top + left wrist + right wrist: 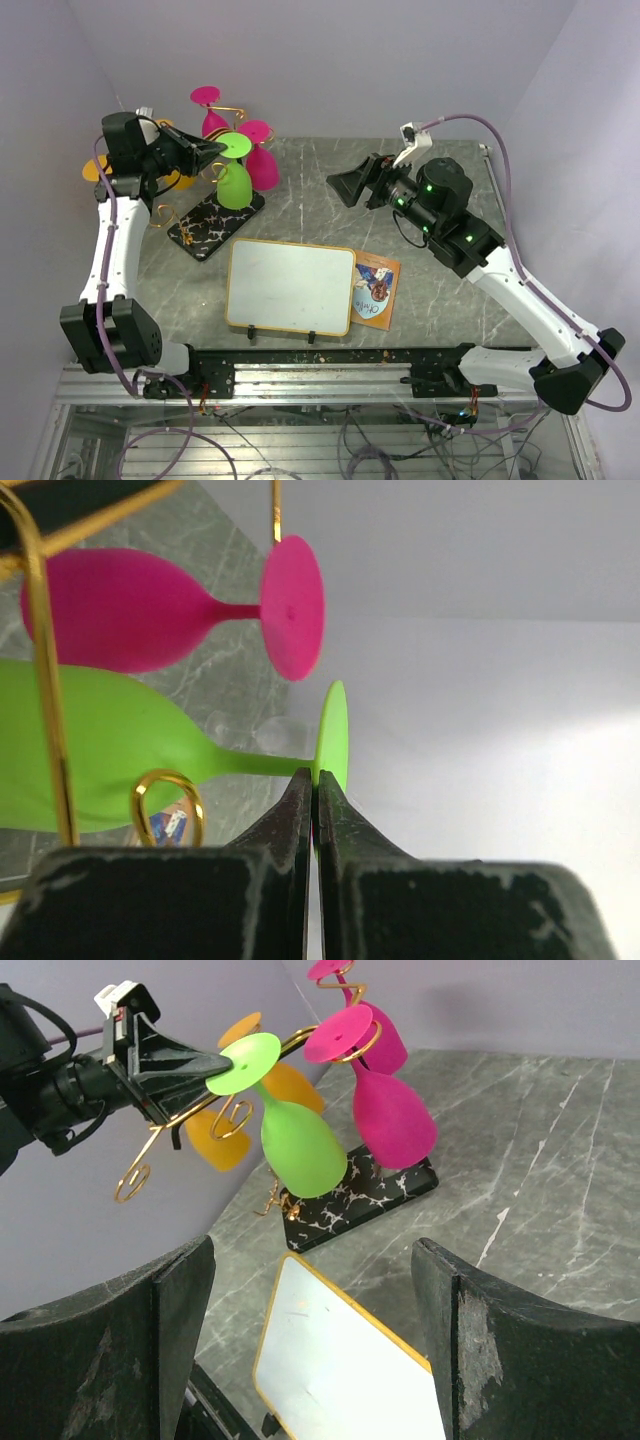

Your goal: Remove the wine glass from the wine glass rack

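green wine glass (234, 180) hangs bowl-down from wine glass rack (214, 228) by its foot. left tool (312, 785) clenched on foot rim, the exposed edge, likely to slide it free. pink glasses (262, 165) close beside. right tool (345, 187) released, well apart above tabletop (320, 215).

The wine glass rack (215, 228) stands behind-left of the whiteboard (290, 287), card (378, 290) right.

No legible text anywhere

green wine glass (110, 750) lies sideways, foot rim pinched between left gripper (312, 785) tips; pink glass (130, 610) above, gold rack wire (45, 680) at left.
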Available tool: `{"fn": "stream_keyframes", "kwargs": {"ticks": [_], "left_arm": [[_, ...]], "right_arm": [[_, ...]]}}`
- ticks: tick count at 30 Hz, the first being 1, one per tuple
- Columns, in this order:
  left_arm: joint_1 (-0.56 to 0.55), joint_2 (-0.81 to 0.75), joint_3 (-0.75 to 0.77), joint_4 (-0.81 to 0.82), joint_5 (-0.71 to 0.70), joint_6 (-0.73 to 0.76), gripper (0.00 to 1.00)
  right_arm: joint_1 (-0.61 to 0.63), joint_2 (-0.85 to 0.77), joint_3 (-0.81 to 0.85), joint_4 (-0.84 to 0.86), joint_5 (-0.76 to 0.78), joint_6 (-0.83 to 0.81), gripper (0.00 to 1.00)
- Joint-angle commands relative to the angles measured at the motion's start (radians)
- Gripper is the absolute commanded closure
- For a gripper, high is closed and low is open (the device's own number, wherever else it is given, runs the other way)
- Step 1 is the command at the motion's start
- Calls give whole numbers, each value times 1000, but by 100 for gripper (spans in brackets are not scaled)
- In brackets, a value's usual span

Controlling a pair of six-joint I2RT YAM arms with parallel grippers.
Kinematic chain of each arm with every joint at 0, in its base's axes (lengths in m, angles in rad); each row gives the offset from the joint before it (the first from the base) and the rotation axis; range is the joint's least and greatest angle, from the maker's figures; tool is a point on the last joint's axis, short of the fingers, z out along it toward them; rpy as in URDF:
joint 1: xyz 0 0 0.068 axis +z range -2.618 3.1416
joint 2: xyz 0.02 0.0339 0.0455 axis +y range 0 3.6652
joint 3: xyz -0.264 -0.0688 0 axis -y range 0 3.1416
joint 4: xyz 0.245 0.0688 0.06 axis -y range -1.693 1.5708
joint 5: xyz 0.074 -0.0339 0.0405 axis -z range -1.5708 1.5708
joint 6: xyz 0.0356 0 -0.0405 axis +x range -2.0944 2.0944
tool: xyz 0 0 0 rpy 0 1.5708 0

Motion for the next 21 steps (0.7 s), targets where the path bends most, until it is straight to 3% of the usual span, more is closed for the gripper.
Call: {"fn": "stream_keyframes", "kwargs": {"ticks": [1, 7, 13, 21], "left_arm": [[-25, -98, -45, 145, 94, -70, 93], [-65, -255, -241, 512, 204, -298, 93], [-152, -327, -338, 903, 199, -544, 93], [-243, -276, -410, 1468, 97, -894, 93]], "right_arm": [[-1, -24, -11, 19, 0, -14, 21], [-2, -13, -50, 134, -121, 50, 12], [-12, -12, -139, 283, -182, 177, 4], [-60, -19, -342, 723, -357, 412, 4]]}}
